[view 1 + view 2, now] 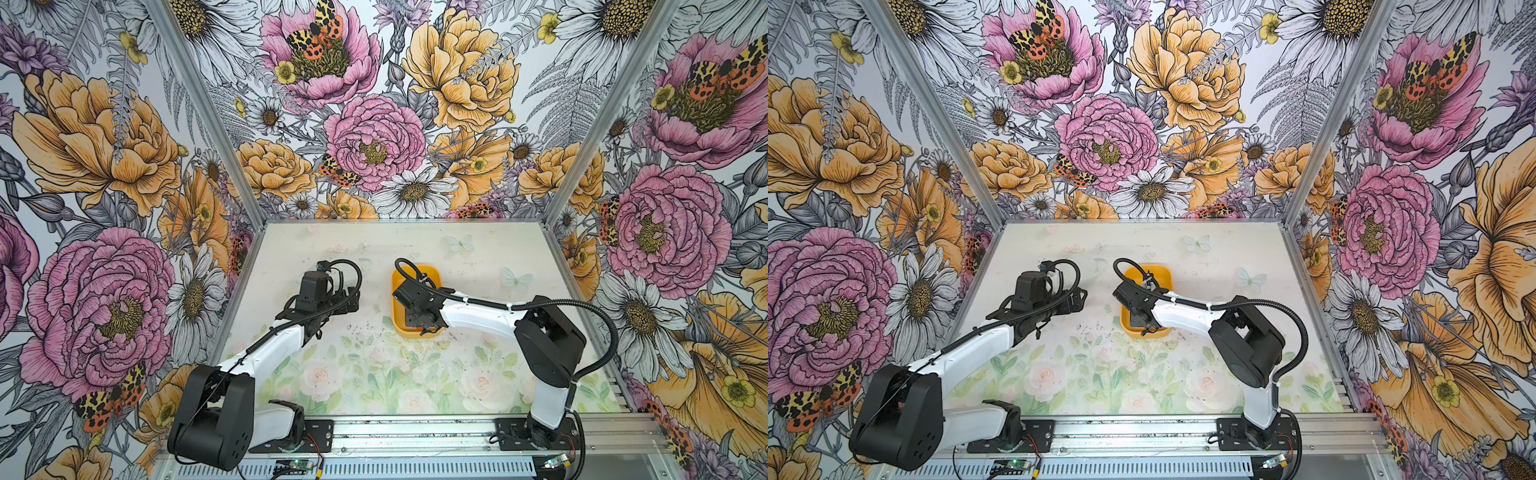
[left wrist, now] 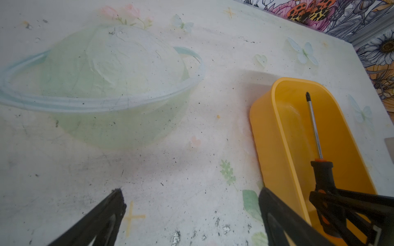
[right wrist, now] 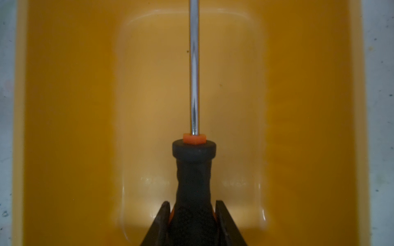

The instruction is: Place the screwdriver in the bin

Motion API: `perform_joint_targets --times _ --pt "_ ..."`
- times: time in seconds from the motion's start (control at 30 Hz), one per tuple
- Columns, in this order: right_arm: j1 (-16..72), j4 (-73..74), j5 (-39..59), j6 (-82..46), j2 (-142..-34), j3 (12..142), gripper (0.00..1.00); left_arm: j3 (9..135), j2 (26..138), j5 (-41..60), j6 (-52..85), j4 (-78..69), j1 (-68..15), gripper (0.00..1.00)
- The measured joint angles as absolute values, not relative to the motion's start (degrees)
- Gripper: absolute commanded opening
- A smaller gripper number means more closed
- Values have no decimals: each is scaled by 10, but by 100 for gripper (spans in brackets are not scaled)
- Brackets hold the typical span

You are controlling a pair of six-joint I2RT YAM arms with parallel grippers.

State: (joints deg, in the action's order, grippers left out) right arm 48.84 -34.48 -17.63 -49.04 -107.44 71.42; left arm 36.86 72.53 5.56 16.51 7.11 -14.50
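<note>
While right fingers [image 3: 193, 221] pinch it, black-handled screwdriver [image 3: 194, 89] over yellow bin [image 3: 70, 127], left fingers [image 2: 191, 213] spread

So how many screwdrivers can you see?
1. The screwdriver is over the inside of the yellow bin, its handle pinched in the right gripper. None shows elsewhere.

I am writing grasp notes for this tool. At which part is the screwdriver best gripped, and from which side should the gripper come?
Grip the screwdriver on its thick black handle, coming from behind the handle end along its length, one finger on each flank, as the right gripper does now over the bin. The handle is wide and textured; the thin, shiny shaft would probably slip.
</note>
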Motion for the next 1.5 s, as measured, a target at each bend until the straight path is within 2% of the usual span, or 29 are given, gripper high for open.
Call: perform_joint_targets --times 0.37,0.5,0.63,0.73,0.8,1.1,1.5 --pt "488 -345 -166 -488 -1100 715 0 369 725 56 165 71 -145 99" --pt "488 -345 -165 -486 -1106 717 22 369 725 56 165 71 -145 99" --pt "488 -345 -162 -483 -1108 721 51 369 725 56 165 71 -145 99" --pt "488 -344 -162 -481 -1108 722 67 369 726 56 165 71 -145 99" --pt "487 -344 -162 -479 -1108 722 73 369 726 56 165 71 -145 99" --pt "479 -350 -162 -457 -1088 722 83 374 726 56 163 75 -145 99" --pt "434 -367 -115 -328 -926 723 85 411 722 34 125 91 -145 99"
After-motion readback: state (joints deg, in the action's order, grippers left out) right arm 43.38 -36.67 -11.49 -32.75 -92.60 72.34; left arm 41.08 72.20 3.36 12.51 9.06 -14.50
